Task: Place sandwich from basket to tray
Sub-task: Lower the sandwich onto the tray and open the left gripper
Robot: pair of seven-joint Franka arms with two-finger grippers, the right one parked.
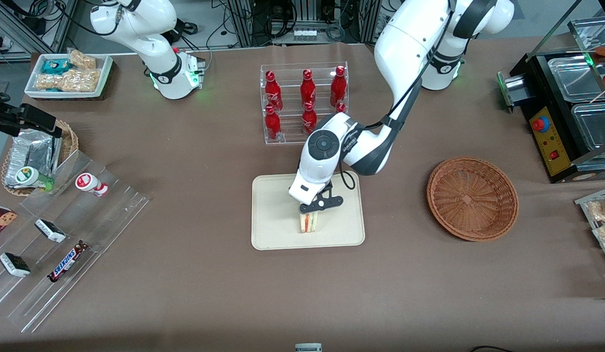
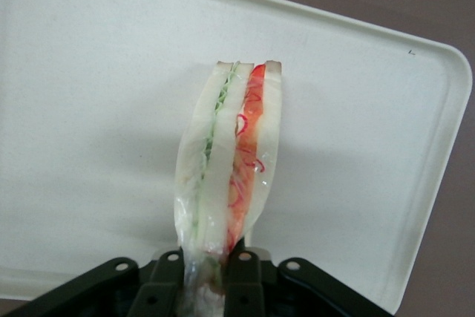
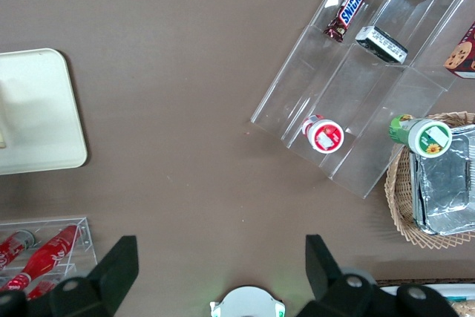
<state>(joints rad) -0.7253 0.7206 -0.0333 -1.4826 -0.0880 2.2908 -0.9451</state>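
Note:
The sandwich (image 1: 309, 222) (image 2: 228, 168), a pale bread wedge with red-orange and green filling in clear wrap, stands on its edge on the cream tray (image 1: 273, 215) (image 2: 89, 87). My gripper (image 1: 313, 210) (image 2: 209, 276) hangs just above the tray's middle, shut on the sandwich's upper end; both black fingers (image 2: 245, 280) press against the wrap. The reddish-brown wicker basket (image 1: 472, 198) sits empty toward the working arm's end of the table, well apart from the tray.
A clear rack of red bottles (image 1: 305, 100) stands farther from the front camera than the tray. A clear stepped shelf with snack bars (image 1: 63, 234) and a foil-packet basket (image 1: 33, 156) lie toward the parked arm's end. A black appliance (image 1: 561, 107) stands near the basket.

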